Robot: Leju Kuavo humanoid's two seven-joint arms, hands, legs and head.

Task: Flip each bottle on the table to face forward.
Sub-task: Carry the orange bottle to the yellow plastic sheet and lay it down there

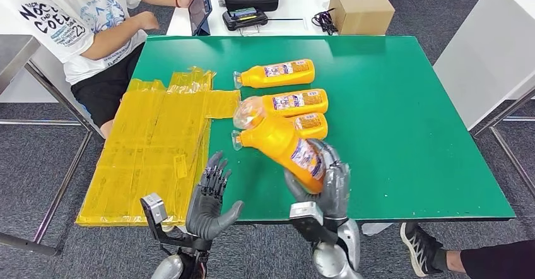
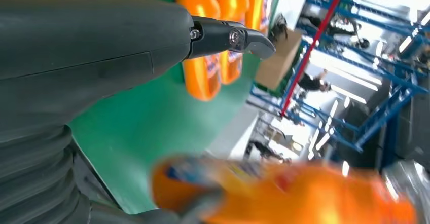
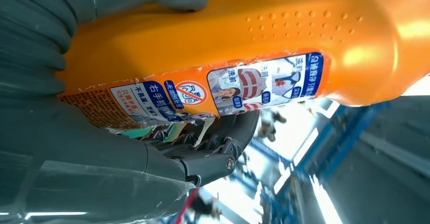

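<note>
Right hand (image 1: 322, 184) grips a raised orange bottle (image 1: 284, 145), label (image 3: 218, 89) in Chinese print. Left hand (image 1: 211, 200) spread, empty. Three bottles (image 1: 277, 74) at 12 o'clock; yellow bags (image 1: 151, 146) at 9.

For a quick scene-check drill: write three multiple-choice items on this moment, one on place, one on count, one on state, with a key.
1. Where do the yellow plastic sheets lie?
A. on the table's left part, beside the seated person
B. on the cardboard box
C. under the right robot hand

2. How many orange bottles show in the head view?
A. two
B. four
C. six

3. What is the right robot hand doing?
A. resting flat on the table
B. holding an orange bottle lifted off the green table
C. hanging open over nothing

Key: 1 A, the sheets cover the left edge near the person; 2 B, three lie on the table and one is held; 3 B, the fingers wrap the bottle's base, while the left robot hand is open.
</note>
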